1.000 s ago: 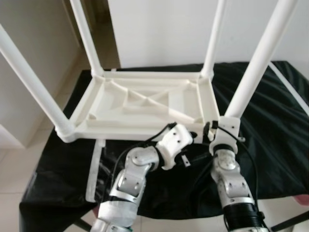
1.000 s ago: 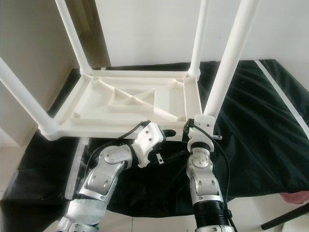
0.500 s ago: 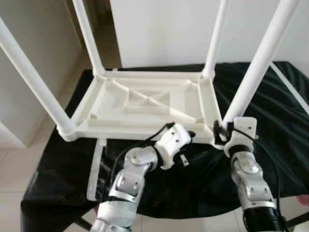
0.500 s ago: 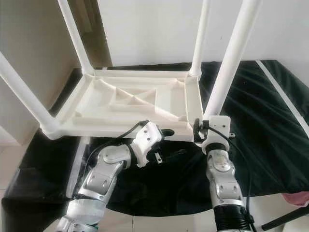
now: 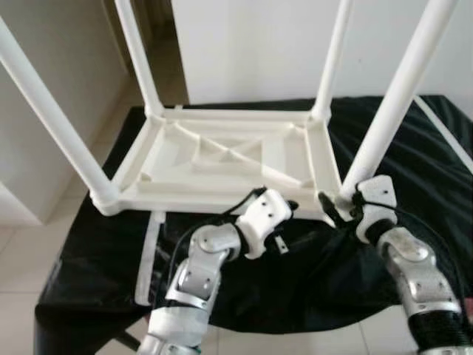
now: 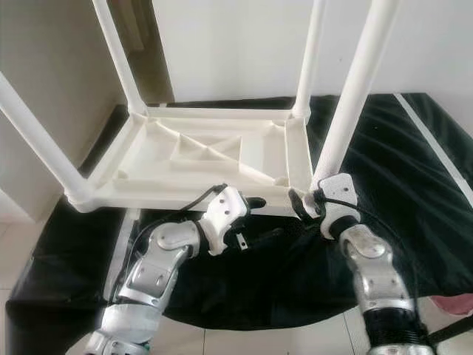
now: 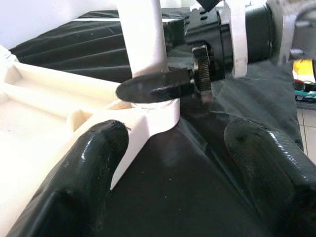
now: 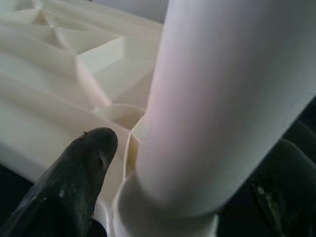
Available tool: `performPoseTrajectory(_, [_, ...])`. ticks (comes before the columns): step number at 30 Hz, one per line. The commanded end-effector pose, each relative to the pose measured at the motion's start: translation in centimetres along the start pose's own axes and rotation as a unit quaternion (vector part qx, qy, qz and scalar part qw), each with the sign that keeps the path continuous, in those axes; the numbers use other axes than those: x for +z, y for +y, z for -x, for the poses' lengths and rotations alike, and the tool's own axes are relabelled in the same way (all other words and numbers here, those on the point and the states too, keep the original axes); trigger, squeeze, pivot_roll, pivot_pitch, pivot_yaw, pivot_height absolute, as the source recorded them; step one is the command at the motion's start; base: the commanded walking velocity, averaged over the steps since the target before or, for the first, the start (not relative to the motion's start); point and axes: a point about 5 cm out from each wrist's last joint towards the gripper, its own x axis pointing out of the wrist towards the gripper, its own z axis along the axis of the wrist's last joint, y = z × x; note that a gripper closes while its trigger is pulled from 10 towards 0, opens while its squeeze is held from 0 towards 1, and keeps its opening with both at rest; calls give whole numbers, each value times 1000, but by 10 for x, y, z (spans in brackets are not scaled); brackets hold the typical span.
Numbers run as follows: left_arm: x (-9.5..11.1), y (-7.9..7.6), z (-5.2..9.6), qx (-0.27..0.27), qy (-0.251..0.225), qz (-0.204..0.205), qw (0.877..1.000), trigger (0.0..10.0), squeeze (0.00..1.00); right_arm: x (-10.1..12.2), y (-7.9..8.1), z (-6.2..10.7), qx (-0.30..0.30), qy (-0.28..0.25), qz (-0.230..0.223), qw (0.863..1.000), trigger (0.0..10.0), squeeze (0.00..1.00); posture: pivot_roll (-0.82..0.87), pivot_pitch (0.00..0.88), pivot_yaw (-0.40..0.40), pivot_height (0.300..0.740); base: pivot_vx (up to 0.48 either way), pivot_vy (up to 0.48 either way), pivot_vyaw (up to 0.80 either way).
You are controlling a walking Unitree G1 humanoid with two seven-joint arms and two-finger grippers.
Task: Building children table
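Note:
A white plastic children's table [image 5: 222, 159] lies upside down on a black cloth, its legs pointing up. My right gripper [image 5: 340, 205] is at the base of the near-right leg [image 5: 384, 126]. Its fingers [image 8: 84, 173] stand open on either side of the leg [image 8: 222, 98], one fingertip [image 7: 153, 88] lying against the socket. My left gripper [image 5: 290, 222] hovers open just in front of the same near-right corner, over the cloth. Its two fingers [image 7: 84, 177] are spread wide with nothing between them.
The black cloth [image 5: 310, 274] covers a low platform with tiled floor around it. A strip of white tape [image 5: 148, 259] lies on the cloth near the front left corner. A white wall stands behind and a cabinet side to the left. Something pink [image 6: 451, 303] lies at the far right.
My right arm has swung out to the right and now reaches the leg's base at a slant from that side. The left arm has stayed put.

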Motion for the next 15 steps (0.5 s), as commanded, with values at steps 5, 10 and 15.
performPoseTrajectory(5, [2, 10, 2, 90, -1, -4, 996, 10000, 0, -8, 7, -4, 60, 14, 11, 998, 10000, 0, -49, 0, 49, 740, 0, 0, 0])
performPoseTrajectory(10, [3, 9, 1, 91, -3, -3, 996, 10000, 0, -9, 8, -5, 75, 17, 16, 997, 9569, 0, -45, 1, 47, 740, 0, 0, 0])
performPoseTrajectory(15, [4, 10, 1, 92, -4, -4, 996, 10000, 0, -12, 2, -7, 78, 29, 18, 996, 0, 0, -40, 7, 44, 740, 0, 0, 0])
